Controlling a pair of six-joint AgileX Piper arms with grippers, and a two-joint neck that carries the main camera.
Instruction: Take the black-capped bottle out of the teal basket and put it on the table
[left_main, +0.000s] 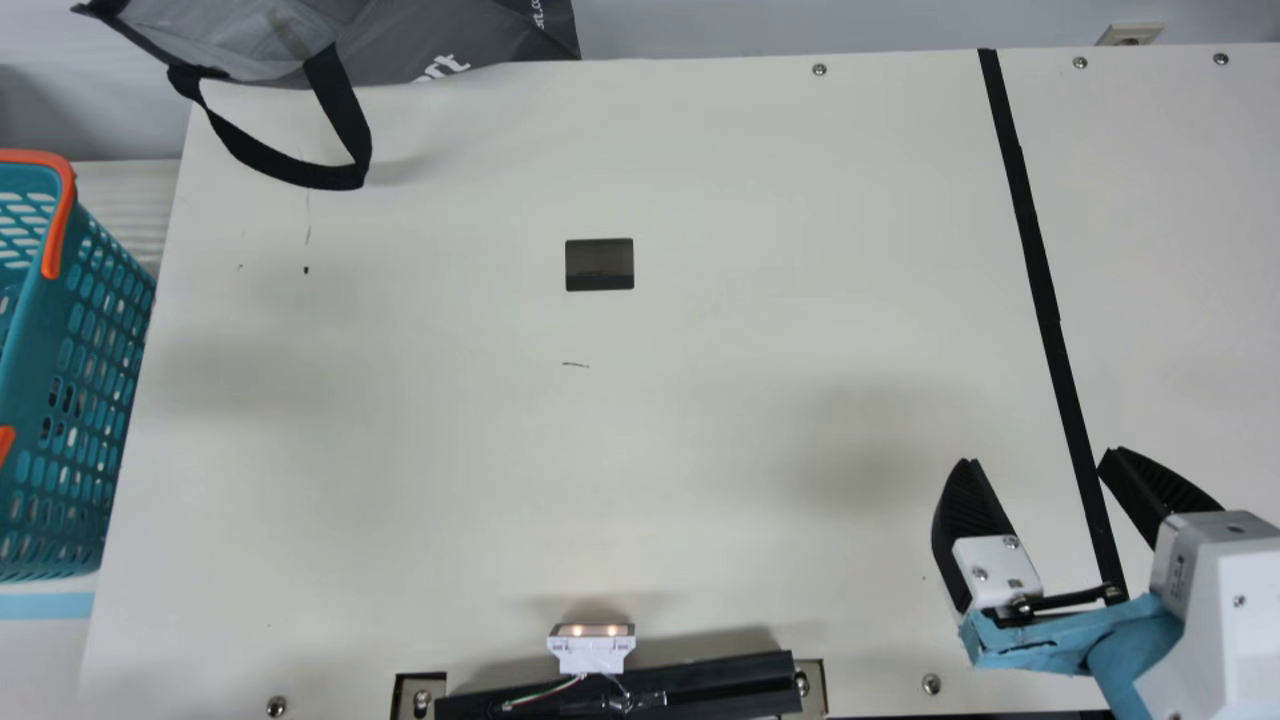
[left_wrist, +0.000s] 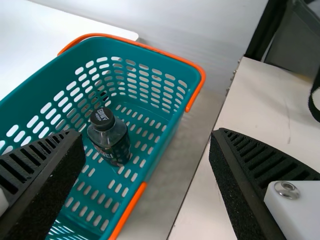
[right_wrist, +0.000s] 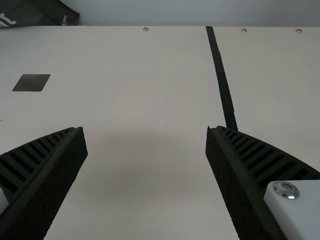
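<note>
In the main view, I see the teal basket beside the table, and the right gripper is wide apart and holds nothing.

In the left wrist view, the black-capped bottle is inside the basket, beyond the tips of the left gripper, nearer to one finger. This gripper is also spread wide and empty. I think the step is the approach: the next move should centre it over the bottle, go down, then close.

In the right wrist view, that gripper faces the table, so it seems only to wait.
</note>
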